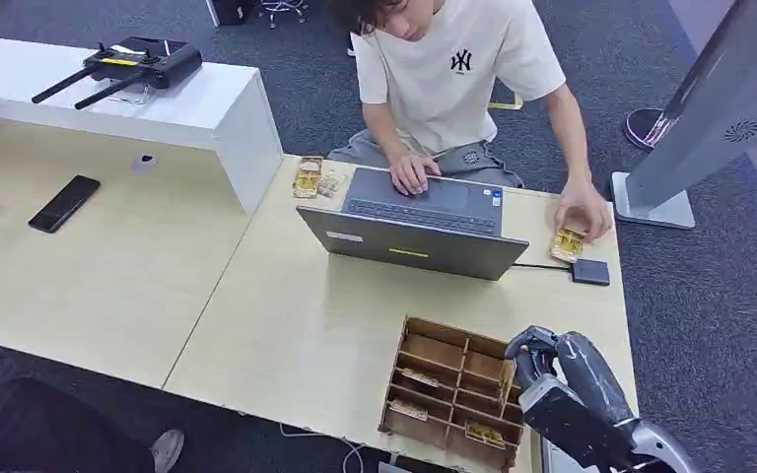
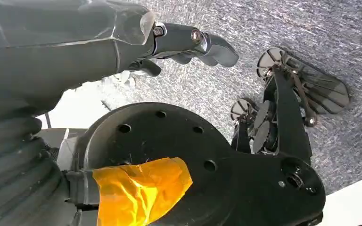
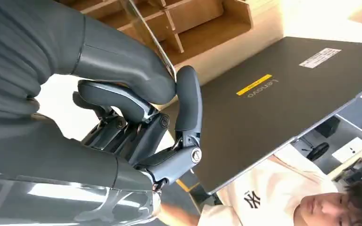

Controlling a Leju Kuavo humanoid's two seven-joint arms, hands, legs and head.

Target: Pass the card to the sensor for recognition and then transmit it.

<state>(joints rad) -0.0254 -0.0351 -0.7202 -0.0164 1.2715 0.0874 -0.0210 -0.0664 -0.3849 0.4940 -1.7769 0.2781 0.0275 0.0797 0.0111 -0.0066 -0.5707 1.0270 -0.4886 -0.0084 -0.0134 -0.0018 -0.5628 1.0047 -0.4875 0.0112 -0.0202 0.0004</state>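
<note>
Over the brown wooden compartment tray (image 1: 450,386) at the pale wooden desk's (image 1: 286,325) near edge, the right hand (image 1: 540,355) pinches a thin gold-yellow card (image 3: 147,35) between thumb and fingers. The small black square sensor (image 1: 589,272) lies beyond, by the grey laptop (image 1: 416,229); scanning and handover remain. The left hand (image 2: 188,44) hangs empty, fingers loosely extended.

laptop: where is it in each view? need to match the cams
Head view: laptop mid-table, lid back toward the robot, beyond the wooden organizer.
Left wrist view: not in it.
Right wrist view: laptop behind the right hand.
Shared landmark: the organizer.
</note>
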